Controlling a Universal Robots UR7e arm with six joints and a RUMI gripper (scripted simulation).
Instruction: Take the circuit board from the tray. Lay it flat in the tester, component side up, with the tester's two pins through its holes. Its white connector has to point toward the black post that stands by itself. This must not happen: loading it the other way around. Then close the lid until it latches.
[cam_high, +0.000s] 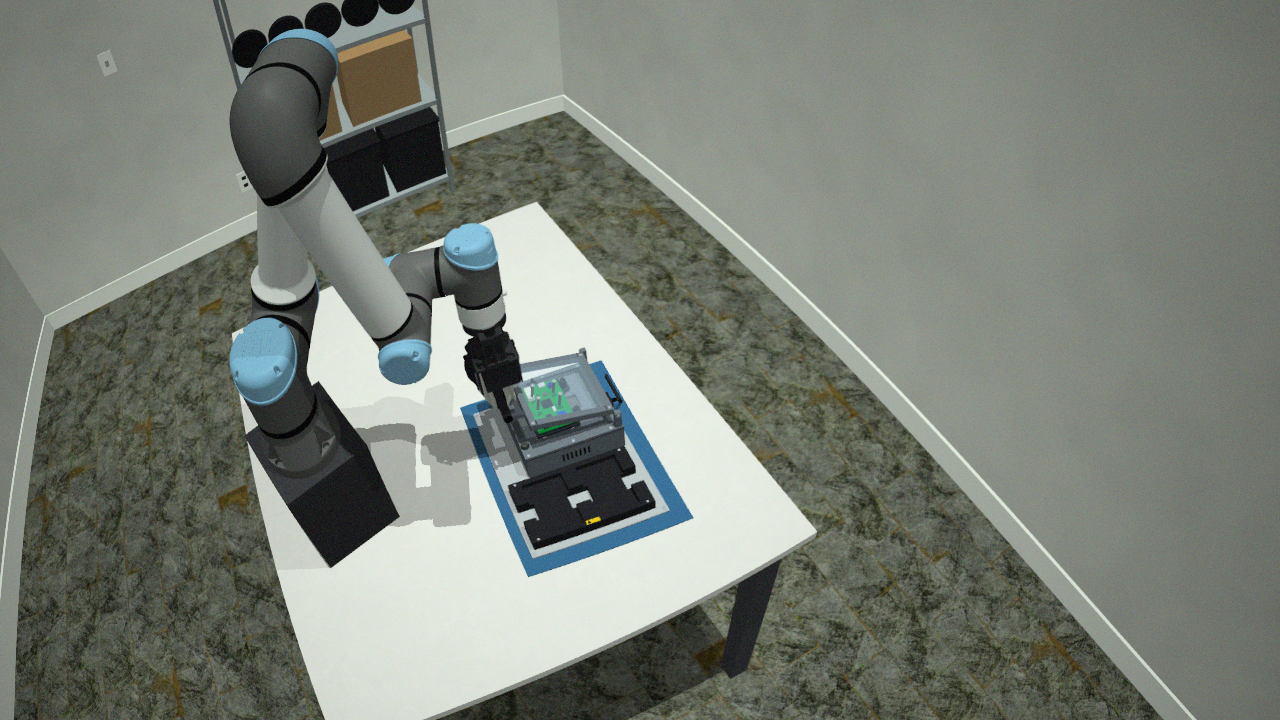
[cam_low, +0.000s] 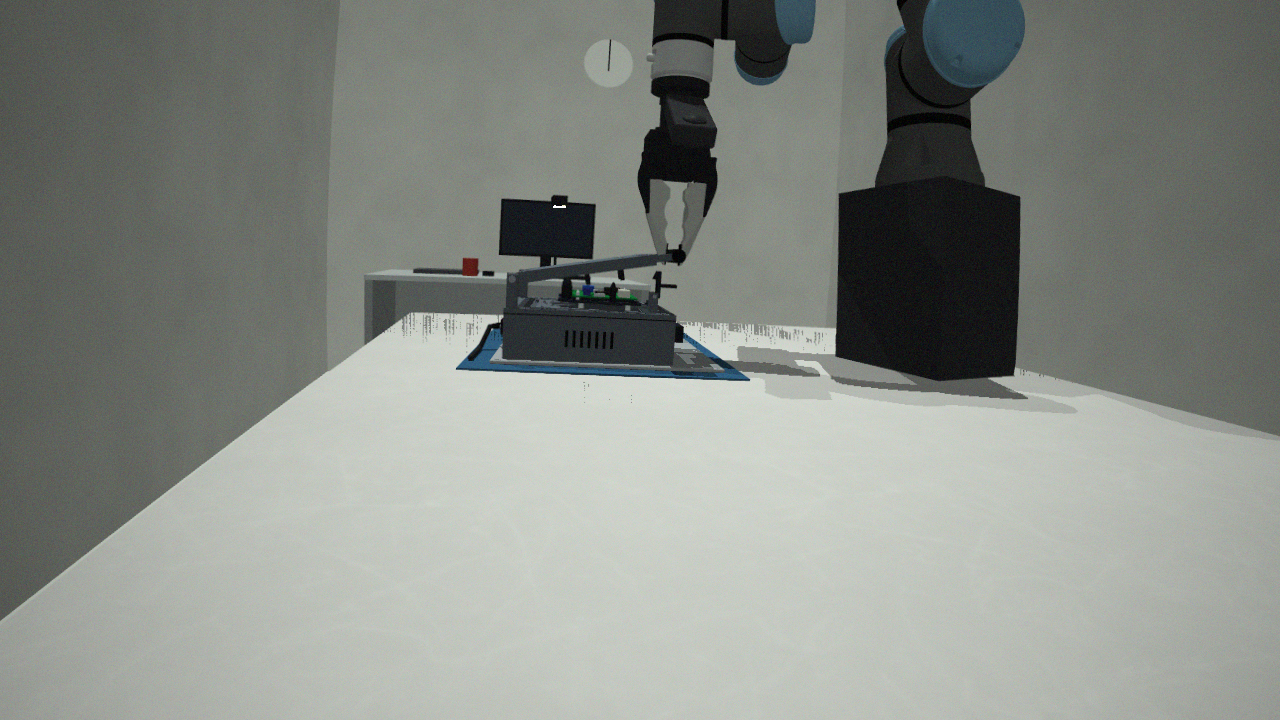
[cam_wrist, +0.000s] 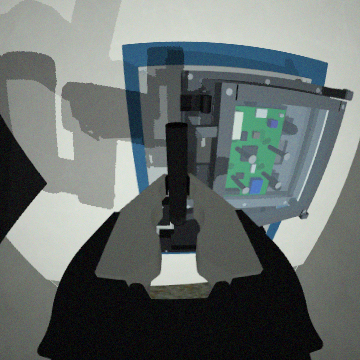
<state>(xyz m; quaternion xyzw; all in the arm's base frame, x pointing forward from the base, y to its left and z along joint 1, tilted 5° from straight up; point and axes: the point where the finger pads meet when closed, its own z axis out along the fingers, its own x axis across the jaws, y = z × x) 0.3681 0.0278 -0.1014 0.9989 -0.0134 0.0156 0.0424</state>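
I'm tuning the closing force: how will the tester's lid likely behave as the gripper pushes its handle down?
The lid probably swings stiffly about its hinge, since its grey frame looks rigid and straight. The gripper pinches the round black handle bar, which might roll or slip between the fingers. The clear window looks light, so little weight should resist.

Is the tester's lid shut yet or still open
Still partly open. In the exterior view the lid slopes up from its hinge, its free end above the tester, where the gripper grips its handle.
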